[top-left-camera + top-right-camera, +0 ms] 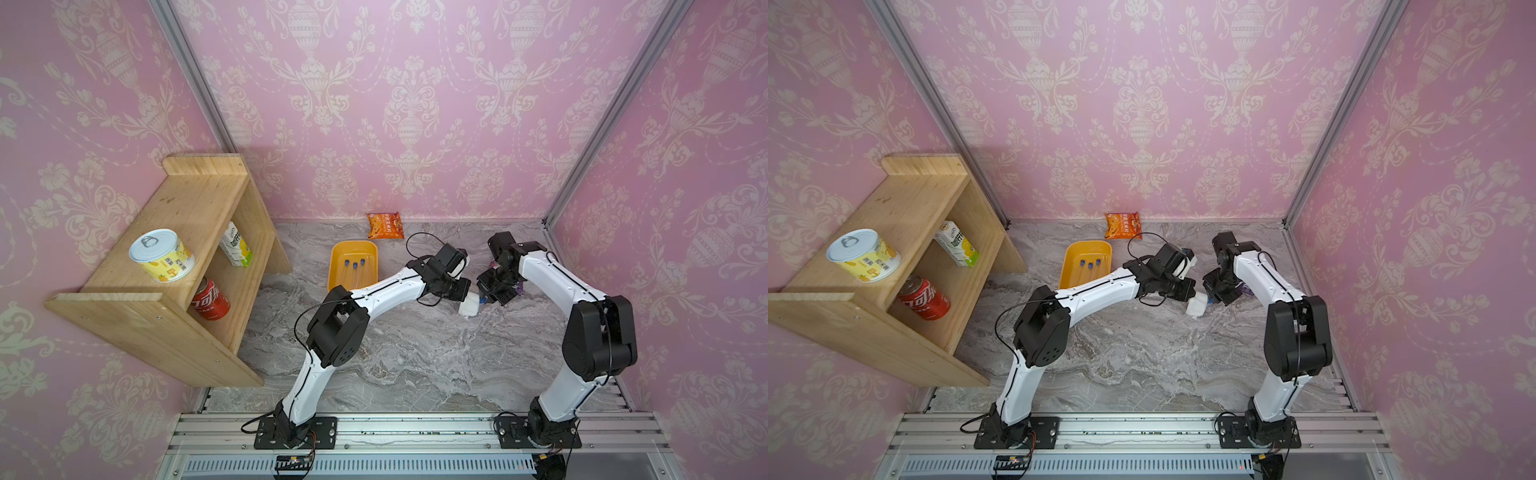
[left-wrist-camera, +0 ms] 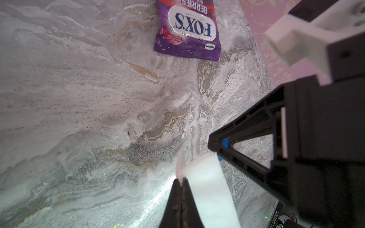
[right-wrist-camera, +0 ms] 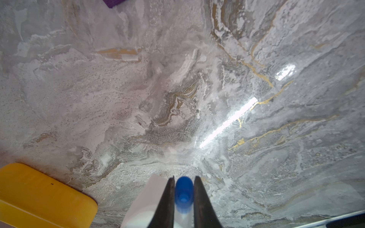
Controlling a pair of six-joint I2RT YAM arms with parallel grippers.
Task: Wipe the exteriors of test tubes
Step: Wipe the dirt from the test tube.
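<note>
The tube (image 3: 184,197) can slip out. The right gripper (image 3: 184,177) holds it only by its small blue cap (image 2: 225,143). A hard rub or pull from the wipe (image 2: 207,187) may tug the tube loose, or pull the cap off. Then the tube may fall on the hard worktop (image 1: 415,353) and roll away or crack. The tube is thin, so a push from the side may snap it.

The wipe can slip too. The left gripper (image 2: 180,178) is shut tight on just 1 thin edge of it. If the wipe catches on the tube, it may pull free and drop. The 2 grippers are very close, so they may also bump.

The tube is thin and clear, with a blue cap on 1 end. It is up in the air between the 2 grippers. That spot is over the right half of the worktop, nearer the back edge than the front. The white folded wipe touches the tube just past the cap and hides most of the clear part. I cannot tell if it goes all the way round.

3 more tubes (image 1: 355,265) lie side by side in the yellow tray (image 1: 332,266), near the back edge. Their caps point to that edge.
</note>
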